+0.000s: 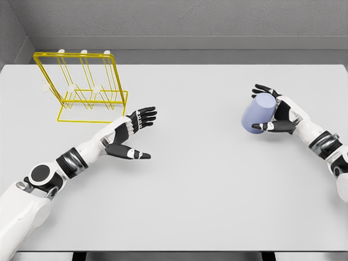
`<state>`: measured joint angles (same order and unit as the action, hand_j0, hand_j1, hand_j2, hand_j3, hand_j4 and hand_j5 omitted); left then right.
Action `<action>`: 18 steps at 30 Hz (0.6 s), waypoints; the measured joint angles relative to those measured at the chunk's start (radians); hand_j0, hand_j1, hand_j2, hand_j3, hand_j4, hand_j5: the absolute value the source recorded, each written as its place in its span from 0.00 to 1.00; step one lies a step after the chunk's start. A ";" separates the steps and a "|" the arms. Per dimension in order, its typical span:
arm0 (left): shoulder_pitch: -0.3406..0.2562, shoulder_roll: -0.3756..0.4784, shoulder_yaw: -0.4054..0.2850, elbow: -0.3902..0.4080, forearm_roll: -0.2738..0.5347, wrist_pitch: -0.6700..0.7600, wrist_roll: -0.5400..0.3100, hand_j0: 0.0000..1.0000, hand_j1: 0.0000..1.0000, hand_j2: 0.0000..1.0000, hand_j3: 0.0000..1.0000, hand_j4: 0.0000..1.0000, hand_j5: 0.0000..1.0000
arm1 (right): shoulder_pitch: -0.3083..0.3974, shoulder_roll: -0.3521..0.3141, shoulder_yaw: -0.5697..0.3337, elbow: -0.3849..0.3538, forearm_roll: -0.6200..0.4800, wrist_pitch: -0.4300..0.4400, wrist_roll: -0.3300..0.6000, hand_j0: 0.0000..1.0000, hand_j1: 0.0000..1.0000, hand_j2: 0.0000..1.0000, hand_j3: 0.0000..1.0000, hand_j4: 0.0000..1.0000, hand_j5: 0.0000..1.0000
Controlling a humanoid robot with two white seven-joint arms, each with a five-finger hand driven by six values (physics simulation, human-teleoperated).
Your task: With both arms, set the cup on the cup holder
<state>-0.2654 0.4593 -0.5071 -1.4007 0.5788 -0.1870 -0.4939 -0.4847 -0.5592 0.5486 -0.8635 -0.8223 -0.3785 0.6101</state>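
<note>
The cup (pixel 259 113), pale blue and tilted, is gripped by the right hand (pixel 277 112), fingers reaching behind its far side and thumb across its near side. It is seen well right of the yellow cup holder (pixel 81 87). The left hand (pixel 129 136) is held with fingers spread, holding nothing, just below and right of the cup holder. Bare table (pixel 206 185) lies between the hands.

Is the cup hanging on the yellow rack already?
No, the cup sits in the right hand at the table's right side, far from the yellow rack.

Sim test cell: bare grey walls (pixel 163 19), plain white table (pixel 206 185) under right hand (pixel 274 111); rendered look.
</note>
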 measured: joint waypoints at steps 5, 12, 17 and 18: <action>0.000 -0.001 0.002 0.007 0.000 0.000 0.000 1.00 1.00 1.00 1.00 1.00 1.00 | 0.000 0.004 0.001 0.008 0.003 -0.001 -0.001 0.79 0.79 0.79 0.79 0.79 0.79; 0.000 -0.001 0.003 0.009 0.000 0.000 0.000 1.00 1.00 1.00 1.00 1.00 1.00 | 0.000 0.009 0.001 0.011 0.005 -0.001 -0.001 0.73 0.73 0.73 0.73 0.73 0.73; -0.002 -0.002 0.004 0.012 0.000 0.000 0.000 1.00 1.00 1.00 1.00 1.00 1.00 | 0.000 0.009 -0.007 0.011 0.010 -0.003 0.001 0.72 0.72 0.72 0.72 0.72 0.72; -0.002 -0.002 0.004 0.012 0.000 0.000 0.000 1.00 1.00 1.00 1.00 1.00 1.00 | -0.002 0.009 -0.008 0.011 0.011 -0.003 0.001 0.72 0.72 0.72 0.72 0.72 0.72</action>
<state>-0.2669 0.4569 -0.5033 -1.3885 0.5787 -0.1871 -0.4938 -0.4863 -0.5499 0.5408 -0.8529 -0.8118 -0.3813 0.6113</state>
